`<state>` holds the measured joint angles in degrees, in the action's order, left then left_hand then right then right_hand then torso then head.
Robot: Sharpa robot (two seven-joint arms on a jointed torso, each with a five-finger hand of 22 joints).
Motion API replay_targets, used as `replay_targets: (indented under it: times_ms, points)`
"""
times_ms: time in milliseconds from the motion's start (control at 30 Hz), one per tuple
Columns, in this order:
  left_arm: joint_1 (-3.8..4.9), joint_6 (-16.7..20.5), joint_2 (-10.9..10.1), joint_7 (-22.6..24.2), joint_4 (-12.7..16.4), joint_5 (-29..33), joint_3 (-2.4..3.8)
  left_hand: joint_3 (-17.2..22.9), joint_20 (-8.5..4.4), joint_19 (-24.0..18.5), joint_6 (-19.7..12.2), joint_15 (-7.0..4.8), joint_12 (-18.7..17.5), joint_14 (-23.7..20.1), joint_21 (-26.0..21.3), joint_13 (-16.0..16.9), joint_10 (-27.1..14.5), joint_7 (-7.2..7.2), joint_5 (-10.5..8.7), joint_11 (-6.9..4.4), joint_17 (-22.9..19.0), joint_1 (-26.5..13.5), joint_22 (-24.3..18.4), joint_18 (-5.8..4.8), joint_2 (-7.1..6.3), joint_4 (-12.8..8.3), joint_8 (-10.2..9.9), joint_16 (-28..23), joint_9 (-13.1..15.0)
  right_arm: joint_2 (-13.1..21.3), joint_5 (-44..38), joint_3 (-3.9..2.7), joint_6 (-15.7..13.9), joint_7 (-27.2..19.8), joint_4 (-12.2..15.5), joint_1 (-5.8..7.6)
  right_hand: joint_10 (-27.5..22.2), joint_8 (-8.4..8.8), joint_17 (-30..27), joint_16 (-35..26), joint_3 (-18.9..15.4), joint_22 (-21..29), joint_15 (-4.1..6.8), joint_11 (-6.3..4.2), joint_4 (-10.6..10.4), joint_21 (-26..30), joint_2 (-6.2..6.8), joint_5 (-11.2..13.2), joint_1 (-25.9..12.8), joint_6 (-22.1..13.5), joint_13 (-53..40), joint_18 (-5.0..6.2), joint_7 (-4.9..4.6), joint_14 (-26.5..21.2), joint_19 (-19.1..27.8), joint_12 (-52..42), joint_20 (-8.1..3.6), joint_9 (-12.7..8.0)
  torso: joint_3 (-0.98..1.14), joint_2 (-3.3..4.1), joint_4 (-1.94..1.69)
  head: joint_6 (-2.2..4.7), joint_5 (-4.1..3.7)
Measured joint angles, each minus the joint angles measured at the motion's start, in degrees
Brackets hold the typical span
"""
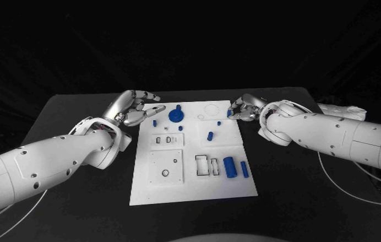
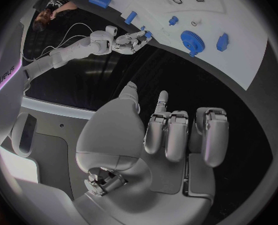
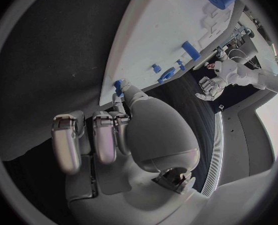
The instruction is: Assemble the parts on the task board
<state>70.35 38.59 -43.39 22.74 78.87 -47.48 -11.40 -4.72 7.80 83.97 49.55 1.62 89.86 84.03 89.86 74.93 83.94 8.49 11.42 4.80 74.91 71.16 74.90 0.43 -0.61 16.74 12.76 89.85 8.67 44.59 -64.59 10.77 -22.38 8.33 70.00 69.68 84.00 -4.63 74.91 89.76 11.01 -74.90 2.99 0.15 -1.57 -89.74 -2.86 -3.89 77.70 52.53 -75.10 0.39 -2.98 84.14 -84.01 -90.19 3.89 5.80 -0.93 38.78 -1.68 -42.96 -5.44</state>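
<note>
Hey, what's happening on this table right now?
A two-armed robot is working at a white task board scattered with small blue parts. Its right hand sits at the board's far right edge, pinching a small blue piece. The left hand hovers by the far left corner, fingers apart and holding nothing. A blue gear and a blue cylinder lie loose on the board.

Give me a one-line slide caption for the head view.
Both hands flank the far end of the white task board: left hand open, right hand pinching a small blue part at its edge.
</note>
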Motion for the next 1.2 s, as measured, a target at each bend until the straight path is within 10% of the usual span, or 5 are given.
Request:
replay_targets:
  times_ms: [767, 1200]
  points:
    - [0.01, 0.0, -0.4, 0.0, 0.3, 0.0, 0.0, 0.0, 0.0, 0.0, 0.0, 0.0, 0.0, 0.0, 0.0, 0.0, 0.0, 0.0, 0.0, 0.0, 0.0, 0.0, 0.0, 0.0, 0.0, 0.0, 0.0, 0.0, 0.0, -0.5, 0.0, -0.04, 0.2, 0.2, -0.1, 0.03, 0.1, 0.46, 0.0, 0.0, -0.4, 0.0, 0.19, -0.09, -0.1, 0.0, 0.25, 0.0, 0.2, -0.1, 0.0, 0.0, -0.08, -0.2, 0.0, 0.0, -0.4, -0.2, 0.0, -0.01, 0.04, -0.27, 0.66]
    - [0.01, 0.0, -0.5, 0.0, 0.4, 0.0, 0.0, -0.2, 0.0, 0.0, 0.0, 0.0, 0.0, 0.0, 0.0, 0.0, 0.0, 0.0, 0.0, 0.0, 0.0, 0.3, 0.0, 0.0, 0.3, -0.2, -0.2, 0.0, 0.0, -0.5, -0.3, -0.08, 0.0, 0.4, 0.0, 0.06, -0.1, -1.58, 0.0, 0.0, -0.3, 0.0, 0.19, -0.26, -0.7, 0.0, -0.92, 0.3, 0.3, 6.6, 0.1, 0.0, -1.01, -0.2, 0.0, -0.2, -0.4, 0.2, 0.03, -0.02, -0.02, -0.26, 0.7]
